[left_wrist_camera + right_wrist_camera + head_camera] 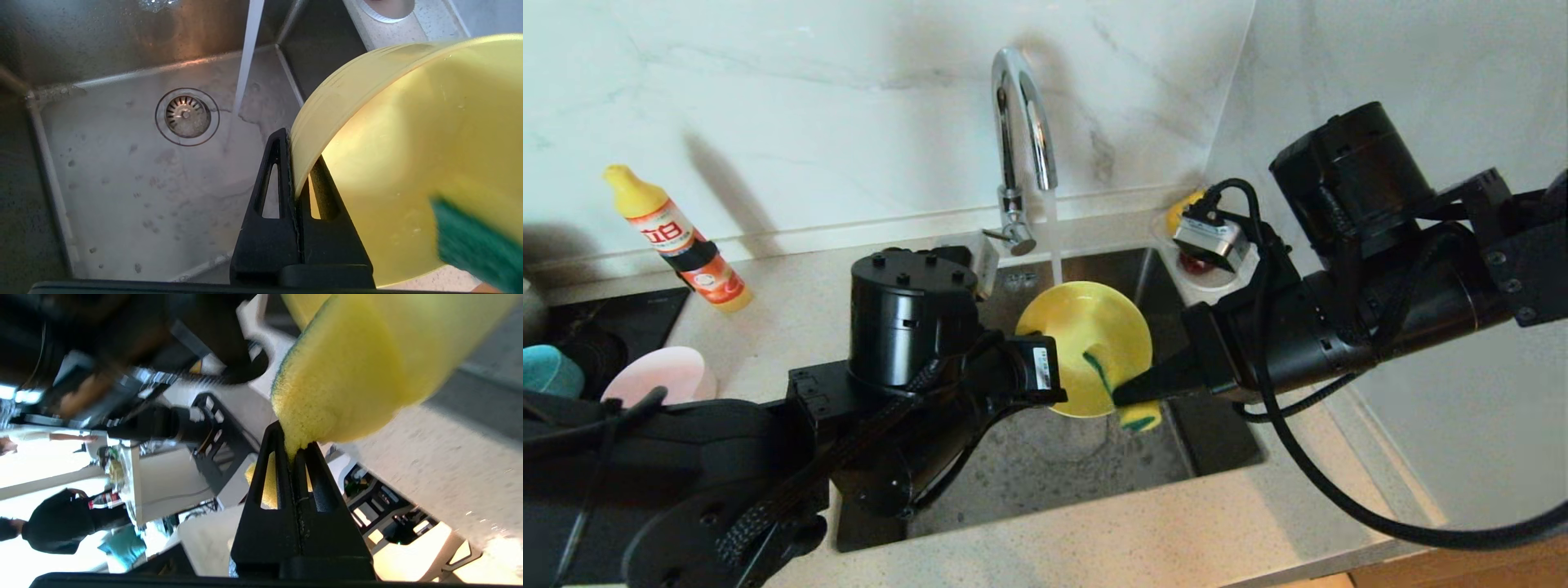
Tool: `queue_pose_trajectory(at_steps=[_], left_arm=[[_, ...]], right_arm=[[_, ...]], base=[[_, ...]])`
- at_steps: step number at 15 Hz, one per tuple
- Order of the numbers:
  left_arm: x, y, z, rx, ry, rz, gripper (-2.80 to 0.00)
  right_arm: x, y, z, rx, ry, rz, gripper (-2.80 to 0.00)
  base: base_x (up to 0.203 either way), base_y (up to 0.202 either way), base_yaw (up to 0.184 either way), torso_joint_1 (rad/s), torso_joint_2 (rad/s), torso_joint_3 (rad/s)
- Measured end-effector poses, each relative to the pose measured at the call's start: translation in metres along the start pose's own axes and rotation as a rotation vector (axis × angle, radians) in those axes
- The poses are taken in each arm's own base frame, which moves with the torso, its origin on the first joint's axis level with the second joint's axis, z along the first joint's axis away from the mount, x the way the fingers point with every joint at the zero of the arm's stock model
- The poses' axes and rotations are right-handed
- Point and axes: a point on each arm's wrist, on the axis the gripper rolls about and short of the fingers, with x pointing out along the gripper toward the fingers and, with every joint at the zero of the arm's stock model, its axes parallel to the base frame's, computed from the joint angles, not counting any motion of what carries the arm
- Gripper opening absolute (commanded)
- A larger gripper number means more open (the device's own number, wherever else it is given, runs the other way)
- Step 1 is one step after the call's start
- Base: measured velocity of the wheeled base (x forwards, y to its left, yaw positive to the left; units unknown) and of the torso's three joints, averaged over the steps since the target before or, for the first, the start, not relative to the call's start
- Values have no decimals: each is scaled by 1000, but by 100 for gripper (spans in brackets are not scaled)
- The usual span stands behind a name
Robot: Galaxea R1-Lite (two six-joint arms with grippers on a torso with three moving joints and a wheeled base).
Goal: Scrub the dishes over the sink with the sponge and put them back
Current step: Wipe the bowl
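Note:
Over the sink [1045,474] a yellow bowl [1078,327] is held tilted on its side. My left gripper [1058,384] is shut on its rim, one finger outside and one inside the wall [296,155]. My right gripper [1119,398] comes in from the right, shut on the sponge [1139,416], whose green face [470,245] lies against the inside of the yellow bowl [408,143]. The right wrist view shows the yellow foam of the sponge [347,375] squeezed between the closed fingers of the right gripper [292,441]. A pink bowl [658,371] and a blue bowl [547,371] sit on the counter at far left.
Water runs from the curved chrome tap [1017,122] past the bowl and down near the drain [187,116]. A dish soap bottle [678,241] stands on the counter at back left. A white saucer with fruit [1205,282] stands at the sink's back right corner.

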Motion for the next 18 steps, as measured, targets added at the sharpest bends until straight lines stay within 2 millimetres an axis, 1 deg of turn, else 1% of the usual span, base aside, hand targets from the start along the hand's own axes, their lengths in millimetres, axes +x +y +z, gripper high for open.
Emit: queue_pose_trajectory(at_steps=[4,7,12,15,18], left_arm=[[-8,-1,-4,11,7,-19,-280],[-12,-4,-8,8,-21,-42,-280],[-15,-4,-17,25,0,-53,-280],[-16,-3,-22,30,12,-50,-280],[-17,-2,-23,17,0,-52,-280]], right_arm=[[3,-3,14,0,-31,-2,-280],[8,-5,20,0,-38,-8,-280],[7,-1,29,-16,-68,2,-280],[2,-4,35,-14,-89,-6,-280],[-6,-2,35,-13,-104,-9,-280]], base=[[0,0,0,0,0,0],[0,0,0,0,0,0],[0,0,0,0,0,0],[0,0,0,0,0,0],[0,0,0,0,0,0]])
